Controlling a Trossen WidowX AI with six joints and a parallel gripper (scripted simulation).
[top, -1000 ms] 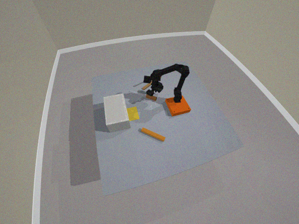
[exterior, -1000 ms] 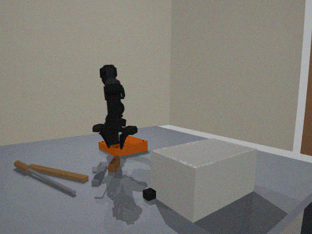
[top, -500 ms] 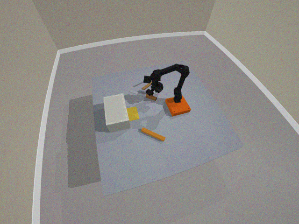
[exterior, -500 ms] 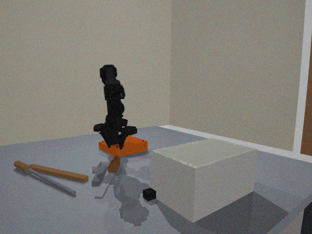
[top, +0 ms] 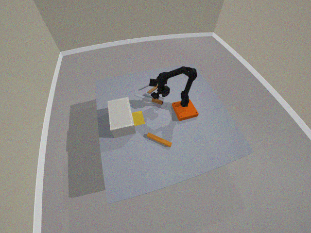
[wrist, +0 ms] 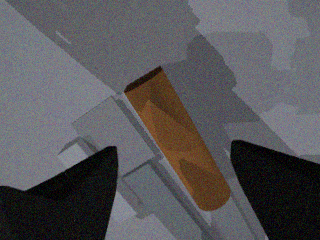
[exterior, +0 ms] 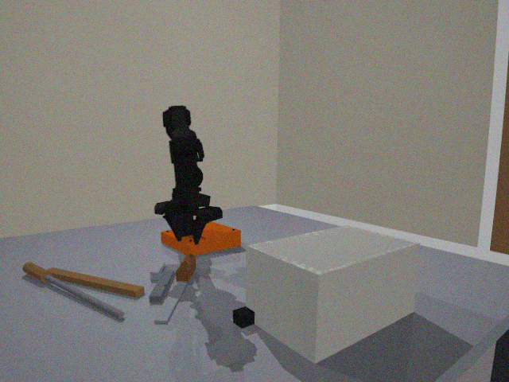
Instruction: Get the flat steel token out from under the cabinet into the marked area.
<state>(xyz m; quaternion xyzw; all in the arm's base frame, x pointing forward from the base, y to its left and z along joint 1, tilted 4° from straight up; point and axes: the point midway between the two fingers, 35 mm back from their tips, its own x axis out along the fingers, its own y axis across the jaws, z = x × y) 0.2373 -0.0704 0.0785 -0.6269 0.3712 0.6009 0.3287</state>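
Note:
The white cabinet (top: 120,112) (exterior: 283,296) stands on the table. The yellow marked area (top: 138,118) lies along its front, and no token shows on it. The token and the vent slots are not visible in any view. My gripper (top: 157,98) (exterior: 188,240) (wrist: 175,152) is open, pointing down, its fingertips above an orange-brown handle (top: 157,101) (exterior: 184,269) (wrist: 175,137). In the wrist view the handle lies slantwise between and beyond the fingers, not gripped. A thin grey blade (exterior: 177,302) runs from this handle along the table.
Grey block-like pieces (exterior: 162,287) (wrist: 117,132) lie close beside the handle. Farther off are a grey rod (top: 144,87) (exterior: 86,299) with an orange grip (exterior: 34,270) and an orange bar (exterior: 96,282). Another orange bar (top: 159,140) lies across the table. A black cube (exterior: 243,317) is near the cabinet.

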